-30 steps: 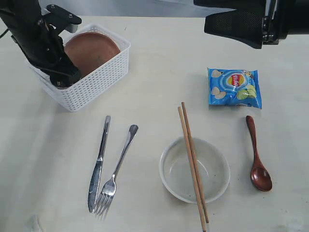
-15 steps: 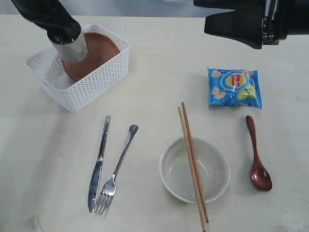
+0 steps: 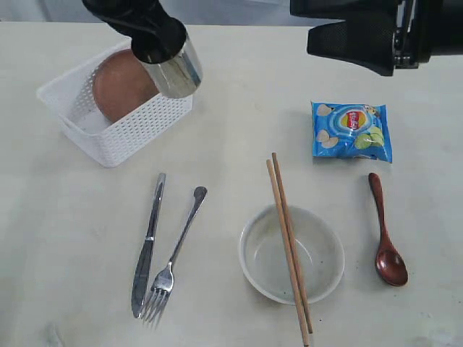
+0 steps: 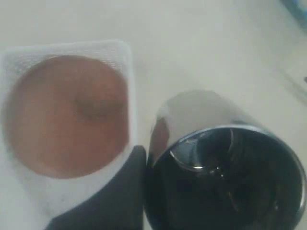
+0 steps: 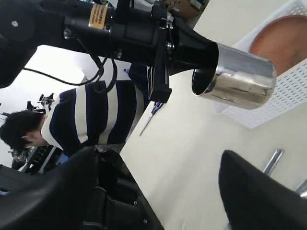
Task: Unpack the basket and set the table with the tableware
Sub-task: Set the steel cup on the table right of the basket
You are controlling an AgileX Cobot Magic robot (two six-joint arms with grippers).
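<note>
My left gripper (image 3: 158, 45) is shut on the small steel cup (image 3: 177, 70), held tilted in the air above the right end of the white basket (image 3: 108, 141). The cup (image 4: 225, 158) fills the lower right of the left wrist view, with one dark finger (image 4: 120, 191) against its side. The reddish-brown plate (image 3: 119, 87) leans inside the basket. Knife (image 3: 148, 242) and fork (image 3: 175, 253) lie side by side on the table (image 3: 231, 108). Chopsticks (image 3: 288, 238) rest across the pale bowl (image 3: 318, 264). The wooden spoon (image 3: 385, 235) lies to its right. My right gripper (image 5: 158, 191) hangs open and empty at the far right.
A blue chips bag (image 3: 352, 130) lies on the table above the spoon. In the right wrist view a person in a striped shirt (image 5: 91, 115) stands beyond the table edge, behind the left arm (image 5: 120, 28).
The left gripper has risen out of the basket with the steel cup and moved right. The plate still leans in the basket. The right arm has stayed put.
</note>
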